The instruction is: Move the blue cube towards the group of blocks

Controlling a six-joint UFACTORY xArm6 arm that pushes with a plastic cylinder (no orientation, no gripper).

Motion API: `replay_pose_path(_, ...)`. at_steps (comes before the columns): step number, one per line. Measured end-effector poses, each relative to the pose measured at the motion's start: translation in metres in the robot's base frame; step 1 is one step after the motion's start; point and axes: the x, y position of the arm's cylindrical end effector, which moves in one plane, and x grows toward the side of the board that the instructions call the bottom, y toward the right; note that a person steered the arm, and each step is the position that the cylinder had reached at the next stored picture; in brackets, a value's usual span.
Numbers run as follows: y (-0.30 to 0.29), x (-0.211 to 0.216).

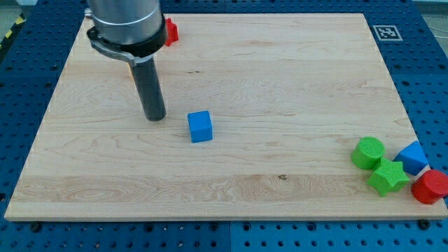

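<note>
The blue cube [200, 127] sits alone on the wooden board, left of the middle. My tip [155, 117] rests on the board just to the cube's left and slightly above it in the view, a small gap apart. The group of blocks is at the view's bottom right corner: a green cylinder [367, 152], a green star-shaped block [388, 176], a blue block [414, 157] and a red cylinder [430, 187].
A red block [170, 31] lies at the board's top edge, partly hidden behind the arm. An orange block [131, 70] peeks out behind the rod. A fiducial marker [386, 32] is at the board's top right corner. Blue pegboard surrounds the board.
</note>
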Motion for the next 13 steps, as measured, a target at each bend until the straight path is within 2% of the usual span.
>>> replay_pose_path(1,0.075,0.055)
replay_pose_path(2,0.102,0.069)
replay_pose_path(3,0.101,0.046)
replay_pose_path(5,0.025,-0.004)
replay_pose_path(6,0.072,-0.006)
replay_pose_path(7,0.149,0.015)
replay_pose_path(8,0.155,0.005)
replay_pose_path(9,0.162,-0.022)
replay_pose_path(10,0.221,-0.022)
replay_pose_path(12,0.237,-0.021)
replay_pose_path(13,0.3,-0.011)
